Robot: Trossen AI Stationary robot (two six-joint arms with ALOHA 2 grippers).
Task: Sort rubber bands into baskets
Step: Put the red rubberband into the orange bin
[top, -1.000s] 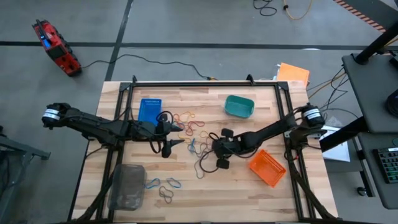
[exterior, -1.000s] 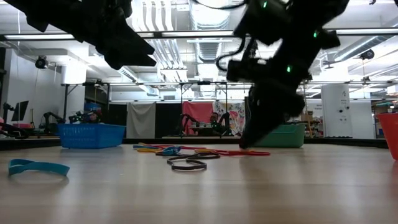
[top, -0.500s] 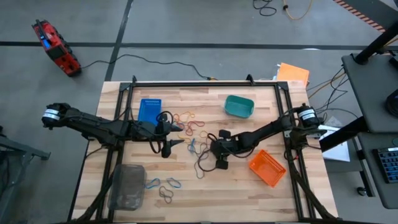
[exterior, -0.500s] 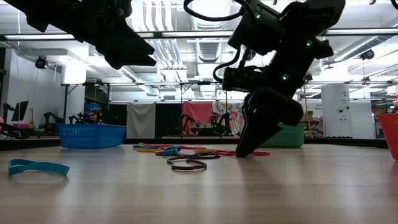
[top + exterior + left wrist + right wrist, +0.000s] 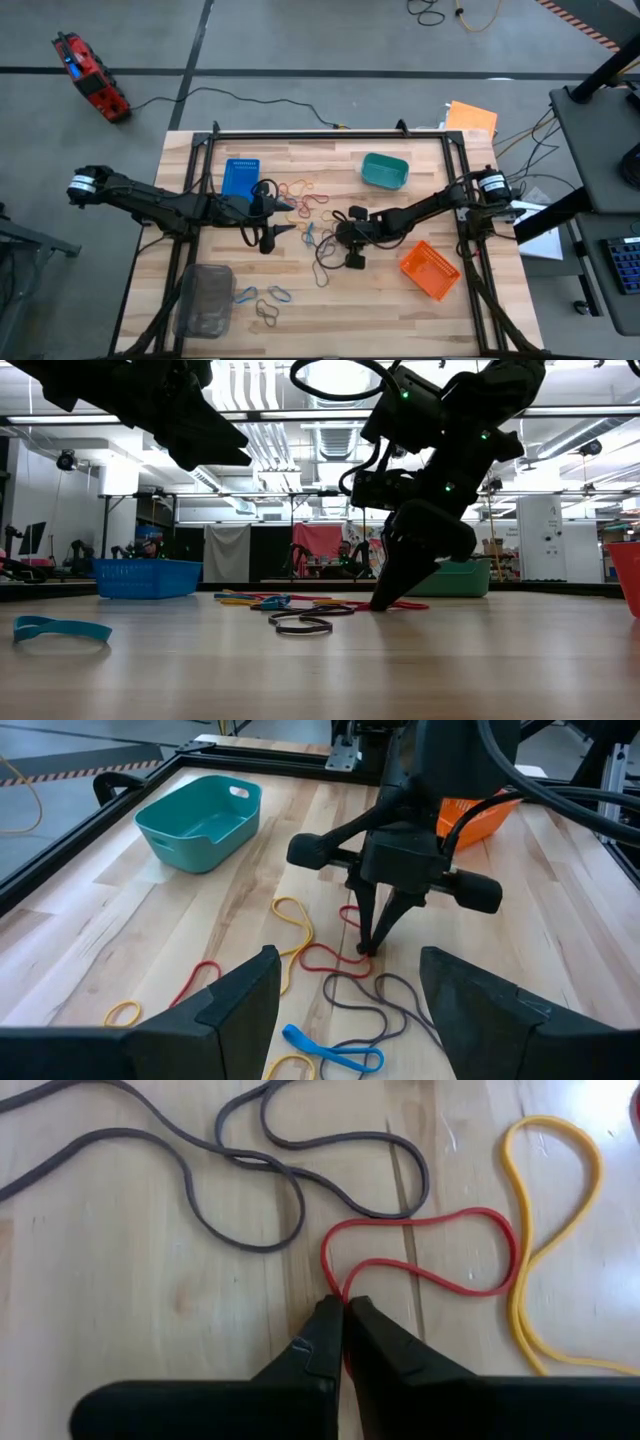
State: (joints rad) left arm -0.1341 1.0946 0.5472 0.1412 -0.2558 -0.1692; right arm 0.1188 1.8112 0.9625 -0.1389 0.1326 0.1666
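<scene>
Rubber bands lie loose at the table's middle, with a few more near the front. My right gripper stands among them, tips down on the wood, shut on a red band; a grey band and a yellow band lie beside it. My left gripper hovers open just left of the pile, holding nothing. The baskets are blue, teal, orange and clear-grey. My right gripper pinches the red band's near end, where the loop's two strands run together, between its two fingertips. The fingers come from above, slanting down from the table's right. The band lies slack and flat on the table.
A long dark band lies in front of the right gripper. A blue band lies near the low camera. The table's black frame runs along its far edge.
My right gripper has moved a little toward the table's left, come down until its tips reach the table, and shut on the red band. The band still lies flat. My left arm has kept still.
</scene>
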